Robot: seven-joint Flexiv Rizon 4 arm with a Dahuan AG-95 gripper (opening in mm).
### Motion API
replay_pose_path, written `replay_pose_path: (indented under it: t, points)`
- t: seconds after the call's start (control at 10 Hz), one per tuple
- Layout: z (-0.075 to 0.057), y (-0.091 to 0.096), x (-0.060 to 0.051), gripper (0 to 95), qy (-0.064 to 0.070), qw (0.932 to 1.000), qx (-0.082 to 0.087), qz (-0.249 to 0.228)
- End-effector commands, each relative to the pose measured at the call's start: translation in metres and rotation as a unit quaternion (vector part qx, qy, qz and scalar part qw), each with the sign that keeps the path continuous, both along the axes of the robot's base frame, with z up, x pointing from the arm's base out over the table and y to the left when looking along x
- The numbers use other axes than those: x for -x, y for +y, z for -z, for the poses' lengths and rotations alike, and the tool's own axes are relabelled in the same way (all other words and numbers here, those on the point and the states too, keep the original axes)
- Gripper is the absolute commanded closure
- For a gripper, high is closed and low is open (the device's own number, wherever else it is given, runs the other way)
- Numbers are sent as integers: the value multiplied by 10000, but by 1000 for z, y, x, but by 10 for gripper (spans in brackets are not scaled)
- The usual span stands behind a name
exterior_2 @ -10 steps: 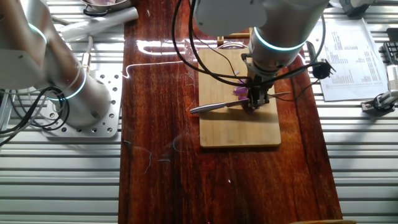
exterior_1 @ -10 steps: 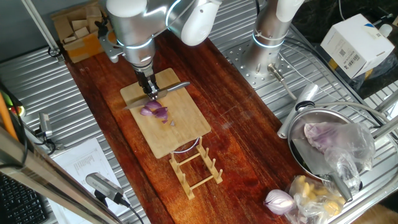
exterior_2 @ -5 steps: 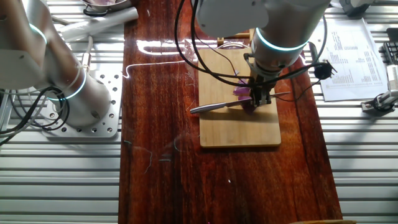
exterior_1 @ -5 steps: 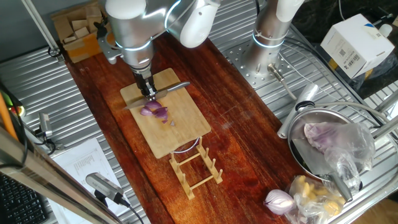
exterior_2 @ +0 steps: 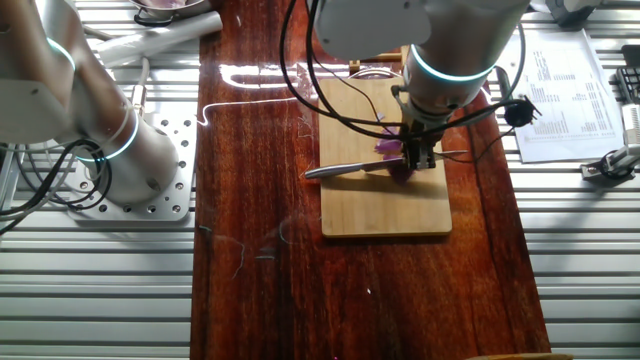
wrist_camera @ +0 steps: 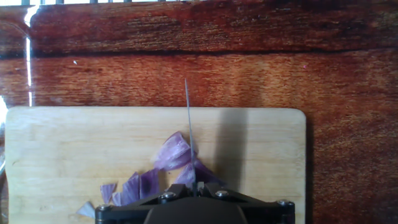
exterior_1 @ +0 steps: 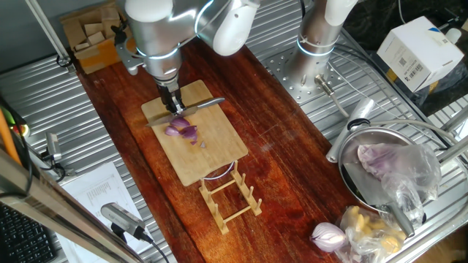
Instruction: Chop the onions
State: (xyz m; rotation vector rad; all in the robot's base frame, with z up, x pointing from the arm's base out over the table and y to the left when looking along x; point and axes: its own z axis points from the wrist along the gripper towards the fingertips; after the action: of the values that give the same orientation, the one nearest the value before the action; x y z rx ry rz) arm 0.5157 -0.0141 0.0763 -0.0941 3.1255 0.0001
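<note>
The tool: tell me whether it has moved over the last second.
No. The tool, shut on the knife, has stayed still above the onions.

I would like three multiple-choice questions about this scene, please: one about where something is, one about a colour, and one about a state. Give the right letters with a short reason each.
1. Where do the onion pieces lie?
A. on the wooden cutting board
B. in the metal bowl
C. on the bare table

2. What colour are the onion pieces?
A. white
B. purple
C. green

3. What is the state of the gripper?
A. open above the board
B. shut on the knife
C. shut on the wooden rack

Answers:
1. A, both fixed views and the hand view show the pieces on the board.
2. B, the hand view shows purple pieces with paler edges.
3. B, the fingers clamp the knife, whose blade runs edge-on above the pieces in the hand view.
</note>
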Motion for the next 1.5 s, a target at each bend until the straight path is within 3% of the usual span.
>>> replay_pose_path:
  t: [0.1,0.4,0.6,0.8,0.9,1.0,1.2,1.3,1.5]
  points:
    - [-6,1,1,950,63,10000,-21,-4]
    - [-15,2,3,950,140,9999,-48,6]
    - [-13,2,2,950,160,9998,-72,-25]
    - [-4,1,1,950,176,9998,-93,-69]
    - [7,-1,0,950,207,9997,-84,-91]
    - [30,-3,-2,950,238,9996,-127,-66]
    - [41,-2,-5,950,301,9993,-201,-39]
    - [34,-1,-6,950,405,9989,-235,-33]
    - [17,0,-6,950,466,9987,-206,-65]
